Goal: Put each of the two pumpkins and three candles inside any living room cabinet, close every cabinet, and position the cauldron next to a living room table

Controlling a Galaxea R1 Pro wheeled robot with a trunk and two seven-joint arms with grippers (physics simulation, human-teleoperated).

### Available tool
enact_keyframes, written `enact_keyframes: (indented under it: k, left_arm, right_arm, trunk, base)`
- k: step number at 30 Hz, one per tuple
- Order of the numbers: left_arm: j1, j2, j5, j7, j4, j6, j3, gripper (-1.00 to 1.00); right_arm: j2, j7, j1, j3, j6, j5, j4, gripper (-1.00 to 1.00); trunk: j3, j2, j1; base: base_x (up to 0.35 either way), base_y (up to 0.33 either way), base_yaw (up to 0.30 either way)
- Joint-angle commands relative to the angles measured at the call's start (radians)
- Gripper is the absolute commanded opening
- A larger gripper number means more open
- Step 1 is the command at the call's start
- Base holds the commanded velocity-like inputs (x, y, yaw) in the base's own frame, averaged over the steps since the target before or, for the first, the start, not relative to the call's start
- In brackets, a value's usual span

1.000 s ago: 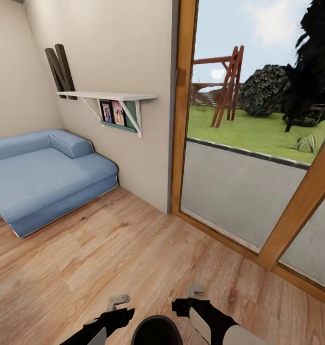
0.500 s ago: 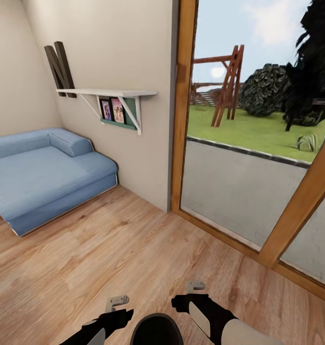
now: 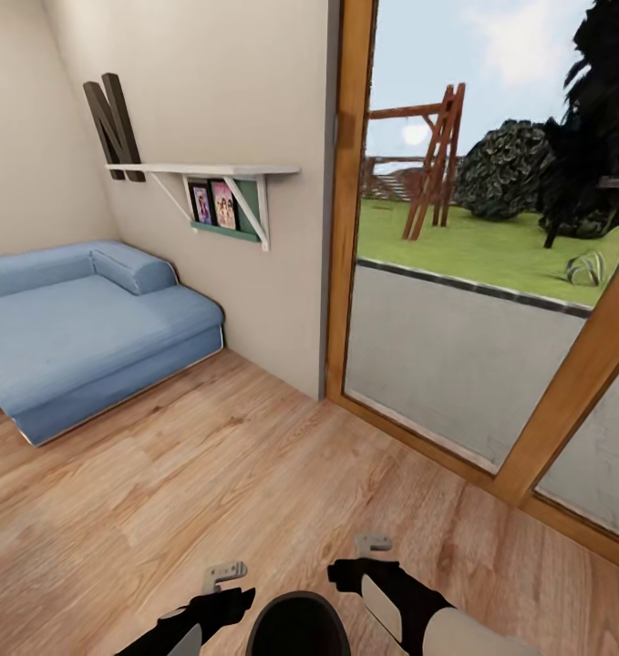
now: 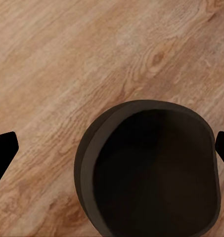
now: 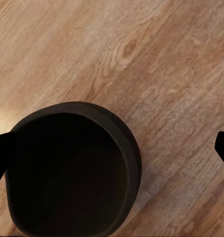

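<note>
The cauldron (image 3: pixel 298 627) rides low between the left gripper (image 3: pixel 223 576) and right gripper (image 3: pixel 373 545), presumably for transport toward the table. Both grippers' jaws spread wide; actual contact cannot be told.

Room corner with sofa (image 3: pixel 81 333) and glass door (image 3: pixel 473 273) is viewed forward-down from the head. Cauldron (image 4: pixel 149 170) above wood floor (image 5: pixel 156 59) is seen close from above by both wrist cameras.
</note>
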Motion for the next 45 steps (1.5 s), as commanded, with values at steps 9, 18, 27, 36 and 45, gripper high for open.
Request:
enact_keyframes:
  k: [9,18,27,36,45]
  left_arm:
    - [0.0,0.0,0.005,-0.001,-0.001,0.003,-0.004,1.0]
    - [0.0,-0.001,0.003,-0.001,-0.001,0.003,-0.005,1.0]
    - [0.0,-0.003,0.002,-0.001,-0.002,0.002,-0.007,1.0]
    - [0.0,-0.004,0.0,0.001,-0.003,-0.001,-0.007,1.0]
    - [0.0,-0.004,-0.001,0.003,-0.003,-0.002,-0.016,1.0]
  right_arm:
    - [-0.006,-0.004,0.002,0.009,-0.052,-0.009,0.002,1.0]
    - [-0.007,-0.002,0.002,0.009,-0.055,-0.008,0.004,1.0]
    - [-0.008,-0.005,0.002,0.006,-0.057,-0.011,0.003,1.0]
    - [-0.009,-0.004,0.002,0.005,-0.056,-0.011,0.004,1.0]
    - [-0.009,-0.004,0.002,0.005,-0.055,-0.012,0.003,1.0]
  trunk:
    - [-0.029,-0.064,0.035]
    - [-0.057,-0.127,0.069]
    - [-0.079,-0.176,0.096]
    - [-0.079,-0.176,0.096]
    - [-0.107,-0.239,0.13]
  base:
    - [0.0,0.0,0.0]
    - [0.0,0.0,0.0]
    - [0.0,0.0,0.0]
    - [0.0,0.0,0.066]
    - [0.0,0.0,0.221]
